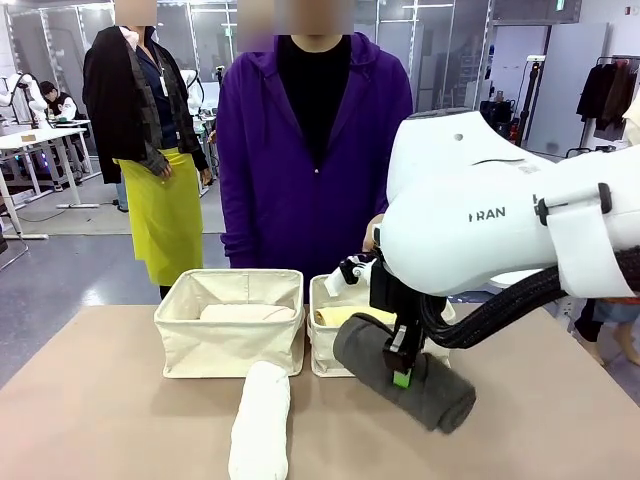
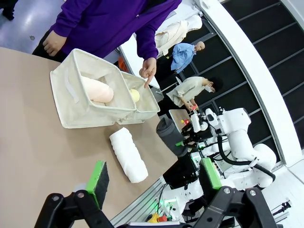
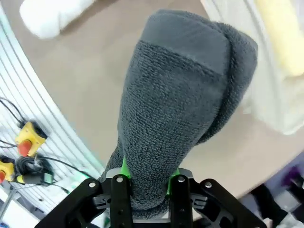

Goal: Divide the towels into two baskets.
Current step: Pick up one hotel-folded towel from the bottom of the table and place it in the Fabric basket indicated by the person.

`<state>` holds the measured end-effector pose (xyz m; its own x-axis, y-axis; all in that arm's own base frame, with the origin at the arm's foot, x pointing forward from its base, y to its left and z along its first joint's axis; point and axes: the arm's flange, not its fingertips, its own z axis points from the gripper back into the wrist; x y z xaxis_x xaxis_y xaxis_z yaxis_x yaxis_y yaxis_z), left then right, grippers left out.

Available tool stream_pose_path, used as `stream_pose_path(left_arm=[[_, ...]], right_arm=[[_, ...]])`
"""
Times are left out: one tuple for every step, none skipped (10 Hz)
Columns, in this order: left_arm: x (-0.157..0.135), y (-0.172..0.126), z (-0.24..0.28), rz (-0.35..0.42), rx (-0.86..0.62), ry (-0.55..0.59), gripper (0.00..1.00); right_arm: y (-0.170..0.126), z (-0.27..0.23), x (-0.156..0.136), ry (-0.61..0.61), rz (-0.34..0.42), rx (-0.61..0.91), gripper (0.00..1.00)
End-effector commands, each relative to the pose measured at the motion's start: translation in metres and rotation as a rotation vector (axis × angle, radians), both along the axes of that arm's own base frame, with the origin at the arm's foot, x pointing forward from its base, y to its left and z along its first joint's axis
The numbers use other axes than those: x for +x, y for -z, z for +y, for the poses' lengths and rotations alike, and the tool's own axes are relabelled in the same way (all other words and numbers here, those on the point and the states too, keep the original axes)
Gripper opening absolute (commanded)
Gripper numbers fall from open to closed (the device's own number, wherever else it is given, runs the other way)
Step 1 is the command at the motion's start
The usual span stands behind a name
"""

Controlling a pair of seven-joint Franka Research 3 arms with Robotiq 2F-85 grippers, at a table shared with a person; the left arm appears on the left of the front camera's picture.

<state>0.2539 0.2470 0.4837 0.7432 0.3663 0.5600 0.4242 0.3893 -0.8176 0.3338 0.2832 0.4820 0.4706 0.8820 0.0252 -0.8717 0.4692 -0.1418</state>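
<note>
Nearest, a white terry-cloth towel roll lies on the tan tabletop, in front of a cream canvas basket that holds a pale peach towel roll. Touching that basket's right side is a matching cream canvas basket holding a yellow terry-cloth towel roll. Just in front of the yellow-towel basket, the right hand is clenched around a dark grey terry-cloth towel roll, held tilted above the tabletop. A person in a purple jacket stands behind the basket.

From the left wrist, the left hand is released, its green pads apart with nothing between them, well apart from the yellow-towel basket. The person's hand points a finger down at that basket.

From the right wrist, the grey roll rises from between the clenched fingers, with the yellow-towel basket beyond its far end.

The step in hand appears to be carrying the grey towel to a basket. Next, it likely needs raising over the yellow-towel basket's rim, lining up lengthwise, then releasing.
</note>
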Motion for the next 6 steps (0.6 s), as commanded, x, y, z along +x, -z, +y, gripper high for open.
stream_pose_path(left_arm=[[-0.003,-0.004,0.000,-0.015,-0.005,0.004,0.97],[-0.003,-0.004,0.000,-0.015,-0.005,0.004,0.97],[-0.003,-0.004,0.000,-0.015,-0.005,0.004,0.97],[-0.003,-0.004,0.000,-0.015,-0.005,0.004,0.97],[-0.003,-0.004,0.000,-0.015,-0.005,0.004,0.97],[-0.003,-0.004,0.000,-0.015,-0.005,0.004,0.97]], right_arm=[[-0.029,0.008,0.028,-0.265,-0.180,-0.117,0.31],[-0.030,0.011,0.048,-0.435,-0.170,-0.131,0.31],[-0.027,0.013,0.067,-0.501,-0.227,-0.213,0.31],[-0.028,0.014,0.091,-0.566,-0.236,-0.200,0.31],[-0.028,0.013,0.115,-0.579,-0.269,-0.210,0.31],[-0.028,0.016,0.137,-0.609,-0.283,-0.201,0.31]])
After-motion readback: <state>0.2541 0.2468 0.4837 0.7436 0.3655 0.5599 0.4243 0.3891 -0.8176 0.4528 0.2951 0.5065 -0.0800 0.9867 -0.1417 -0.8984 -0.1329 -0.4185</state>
